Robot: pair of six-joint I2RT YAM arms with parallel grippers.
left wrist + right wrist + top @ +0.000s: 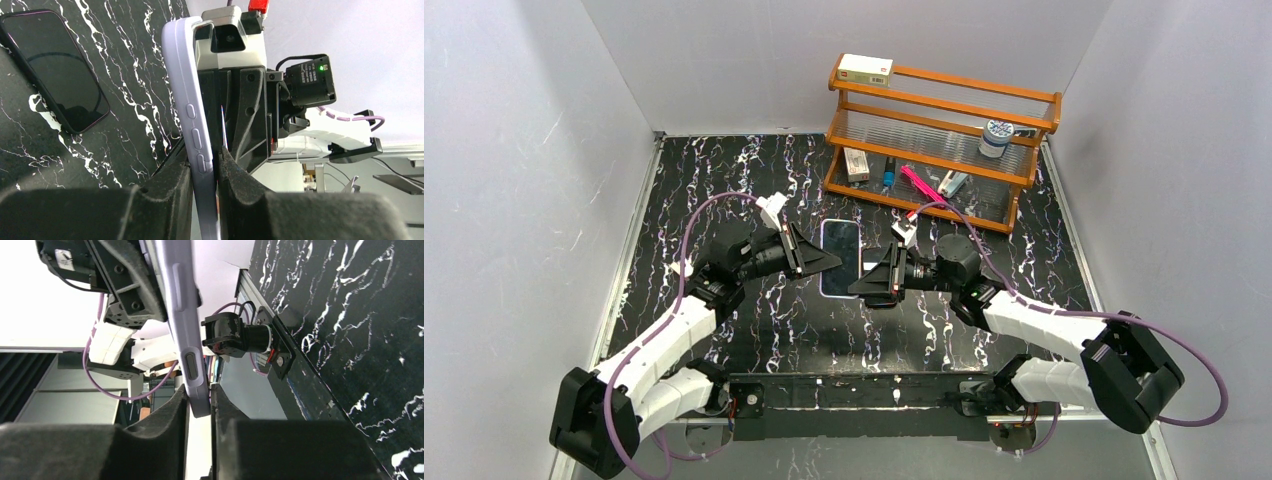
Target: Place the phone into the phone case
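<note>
The phone case [187, 95] is a thin lavender shell, held level above the table, its button edge facing me in the left wrist view. My left gripper [205, 155] is shut on the middle of one long side. My right gripper [200, 390] is shut on the rounded corner of one end of the case [180, 300]. In the top view the two grippers, left [836, 262] and right [856, 285], face each other near mid-table with the case in plain view between them. The black phone [838, 238] lies flat on the table under them, also seen in the left wrist view [55, 70].
A wooden three-shelf rack [944, 130] stands at the back right, holding a small box, a jar and several small items. White walls close in the black marbled table [724, 180] on three sides. Purple cables loop off both arms.
</note>
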